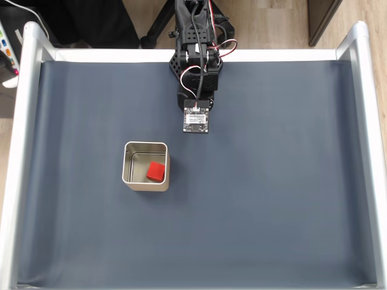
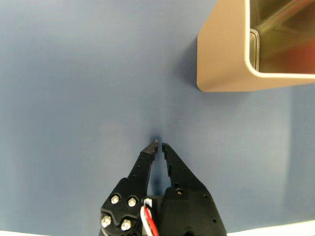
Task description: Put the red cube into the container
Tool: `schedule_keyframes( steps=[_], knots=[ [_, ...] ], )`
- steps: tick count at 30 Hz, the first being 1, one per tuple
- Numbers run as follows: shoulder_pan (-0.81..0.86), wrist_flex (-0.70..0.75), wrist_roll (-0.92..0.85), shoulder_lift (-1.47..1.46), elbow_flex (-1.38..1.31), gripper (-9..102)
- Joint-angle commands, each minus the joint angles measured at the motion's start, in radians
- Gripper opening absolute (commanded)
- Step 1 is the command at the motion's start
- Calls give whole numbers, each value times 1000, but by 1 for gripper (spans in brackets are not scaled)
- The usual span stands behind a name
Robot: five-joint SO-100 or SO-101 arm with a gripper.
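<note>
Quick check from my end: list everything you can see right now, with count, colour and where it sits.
red cube: 1, bright red, inside the tin, toward its right side in the fixed view.
container: 1, silver square tin with rounded corners, left of centre on the mat; its corner shows at the upper right in the wrist view.
mat: 1, dark blue-grey, covers the table surface.
table frame: 1, white and silver rails along the left, top and right edges.
chair base: 1, black, on the wooden floor beyond the table's top edge.
arm: 1, black, at top centre, folded back.
gripper: 1, black, fingertips nearly touching, holding nothing, over bare mat.
</note>
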Motion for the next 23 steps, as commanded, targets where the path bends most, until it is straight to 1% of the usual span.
schedule_keyframes(
  steps=[1, 23],
  knots=[
    [6, 6, -8, -6, -5, 1],
    [6, 6, -8, -6, -5, 1]
  ],
)
